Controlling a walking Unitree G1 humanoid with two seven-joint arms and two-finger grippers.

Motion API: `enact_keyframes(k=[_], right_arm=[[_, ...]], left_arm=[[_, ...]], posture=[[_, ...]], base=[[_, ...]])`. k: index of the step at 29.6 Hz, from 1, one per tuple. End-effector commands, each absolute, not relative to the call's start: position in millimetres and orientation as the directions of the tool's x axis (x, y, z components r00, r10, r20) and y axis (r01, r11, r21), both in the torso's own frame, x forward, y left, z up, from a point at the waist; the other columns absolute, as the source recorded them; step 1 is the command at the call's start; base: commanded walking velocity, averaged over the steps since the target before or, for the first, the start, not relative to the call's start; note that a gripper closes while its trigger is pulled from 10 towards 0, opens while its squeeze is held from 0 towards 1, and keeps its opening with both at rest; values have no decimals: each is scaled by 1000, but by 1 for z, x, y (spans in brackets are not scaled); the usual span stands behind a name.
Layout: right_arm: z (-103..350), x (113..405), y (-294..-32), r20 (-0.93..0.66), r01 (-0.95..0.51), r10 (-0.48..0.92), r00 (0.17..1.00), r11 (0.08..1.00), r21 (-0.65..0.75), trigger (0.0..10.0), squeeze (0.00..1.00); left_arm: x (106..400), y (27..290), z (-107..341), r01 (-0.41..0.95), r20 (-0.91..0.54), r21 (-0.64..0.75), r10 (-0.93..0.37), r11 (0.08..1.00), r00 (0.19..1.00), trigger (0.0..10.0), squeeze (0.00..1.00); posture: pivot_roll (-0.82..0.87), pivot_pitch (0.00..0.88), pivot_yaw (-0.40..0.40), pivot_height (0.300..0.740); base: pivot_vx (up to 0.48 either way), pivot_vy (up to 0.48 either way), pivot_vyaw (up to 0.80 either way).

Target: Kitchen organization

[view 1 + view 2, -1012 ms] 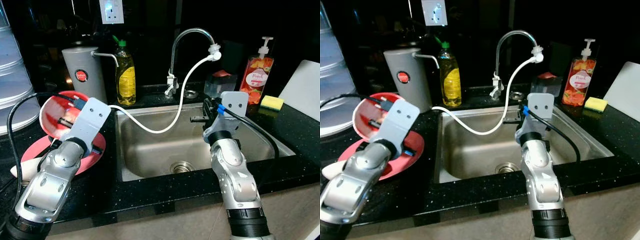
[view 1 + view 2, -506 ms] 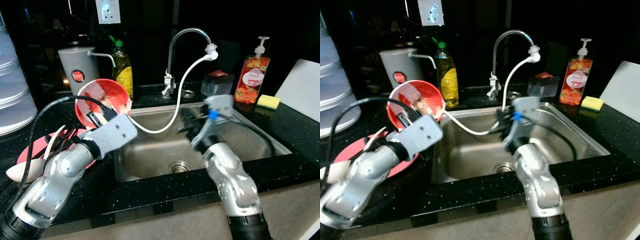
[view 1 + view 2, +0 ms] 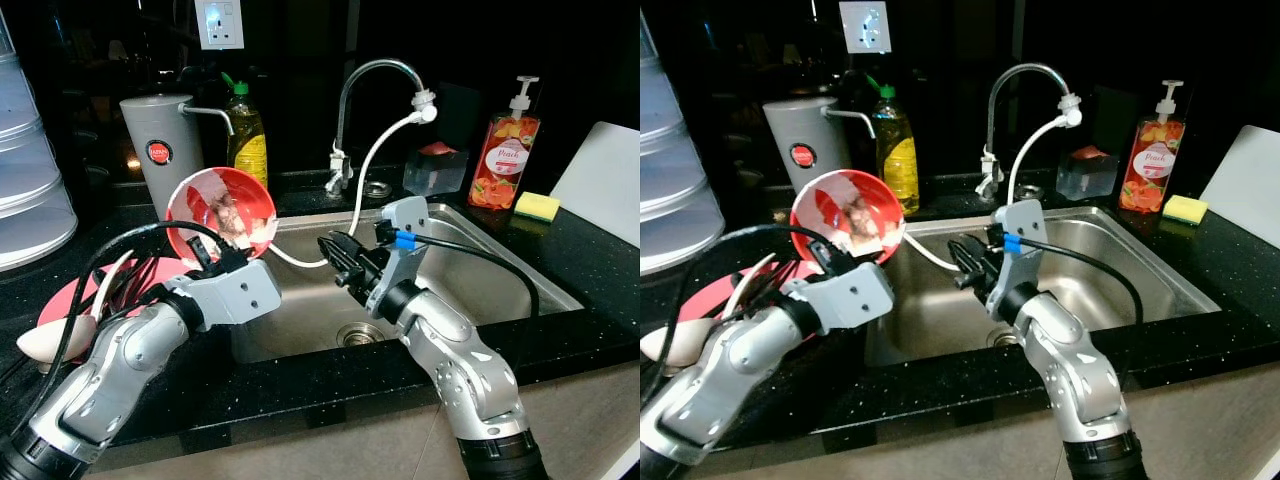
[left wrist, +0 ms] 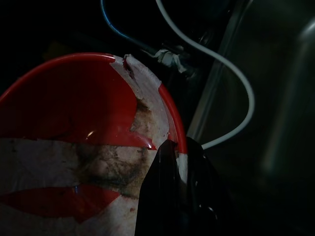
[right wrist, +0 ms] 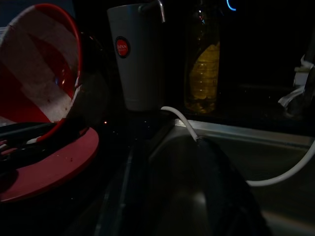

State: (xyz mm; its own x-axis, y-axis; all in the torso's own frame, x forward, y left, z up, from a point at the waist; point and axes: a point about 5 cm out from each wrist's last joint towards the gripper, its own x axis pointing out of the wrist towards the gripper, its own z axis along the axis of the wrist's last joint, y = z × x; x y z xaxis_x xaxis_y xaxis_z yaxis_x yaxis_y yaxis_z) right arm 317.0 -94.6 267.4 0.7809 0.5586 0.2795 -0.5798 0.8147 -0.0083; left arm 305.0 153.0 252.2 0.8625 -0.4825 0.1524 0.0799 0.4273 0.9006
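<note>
Fingers (image 4: 165,196) of the left gripper (image 3: 205,262) are pinching the dirty red bowl (image 3: 222,215), now lifted toward the sink (image 3: 500,275); the right gripper (image 3: 340,262), fingers open, is reaching over.

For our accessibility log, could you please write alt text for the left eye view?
The left pincer holds a dirty red bowl tilted beside the steel sink, while the right pincer reaches over the basin toward it. A white hose hangs from the curved tap.

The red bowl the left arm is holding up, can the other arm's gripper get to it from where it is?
Probably yes. The right gripper sits over the sink, pointing toward the red bowl held by the left gripper. Nothing solid stands between them; only the thin white hose hangs close by.
</note>
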Motion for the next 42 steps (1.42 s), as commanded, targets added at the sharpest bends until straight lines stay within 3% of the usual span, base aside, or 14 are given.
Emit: enact_keyframes(k=[1, 5, 6, 7, 8, 17, 38, 39, 41, 42], right_arm=[[274, 314, -93, 293, -597, 571, 767, 802, -1, 10000, 1000], [278, 314, -91, 301, -604, 575, 761, 797, 6, 10000, 1000], [279, 315, -91, 301, -603, 572, 763, 798, 10, 10000, 86], [280, 316, -90, 303, -602, 569, 765, 798, 20, 10000, 86], [280, 316, -90, 303, -602, 567, 766, 798, 27, 10000, 0], [288, 315, -79, 323, -656, 595, 736, 744, 126, 10000, 0], [269, 315, -65, 208, -674, 647, 734, 733, 96, 10000, 0], [268, 315, -65, 205, -675, 649, 733, 732, 96, 8745, 0], [267, 315, -64, 202, -678, 652, 730, 729, 94, 4588, 0], [267, 315, -64, 201, -679, 654, 729, 728, 94, 4588, 0]], left_arm=[[305, 155, 245, 51, 142, 930, -482, 365, 865, 10000, 0], [306, 148, 239, 52, 142, 933, -498, 356, 855, 10000, 0], [306, 146, 239, 51, 150, 930, -503, 363, 851, 10000, 0], [306, 143, 239, 46, 156, 931, -508, 362, 847, 10000, 0], [306, 142, 238, 40, 161, 932, -512, 361, 844, 10000, 0], [310, 124, 232, 52, 170, 933, -562, 357, 809, 10000, 0], [309, 99, 235, 55, 207, 934, -659, 353, 723, 10000, 0], [308, 97, 235, 60, 208, 934, -670, 353, 712, 10000, 0], [307, 95, 235, 60, 211, 934, -679, 352, 703, 10000, 0], [307, 94, 236, 60, 212, 934, -682, 352, 700, 10000, 0]], posture=[[-41, 25, -8, 740], [-43, 25, -9, 740], [-43, 25, -9, 740], [-41, 24, -11, 740], [-41, 24, -11, 740], [-48, 22, -11, 740], [-49, 15, -14, 740], [-49, 15, -14, 740], [-47, 14, -16, 740], [-47, 14, -16, 740]], base=[[0, 0, 0], [0, 0, 0], [0, 0, 0], [0, 0, 0], [0, 0, 0], [0, 0, 0], [0, 0, 0], [0, 0, 0], [0, 0, 0], [0, 0, 0]])
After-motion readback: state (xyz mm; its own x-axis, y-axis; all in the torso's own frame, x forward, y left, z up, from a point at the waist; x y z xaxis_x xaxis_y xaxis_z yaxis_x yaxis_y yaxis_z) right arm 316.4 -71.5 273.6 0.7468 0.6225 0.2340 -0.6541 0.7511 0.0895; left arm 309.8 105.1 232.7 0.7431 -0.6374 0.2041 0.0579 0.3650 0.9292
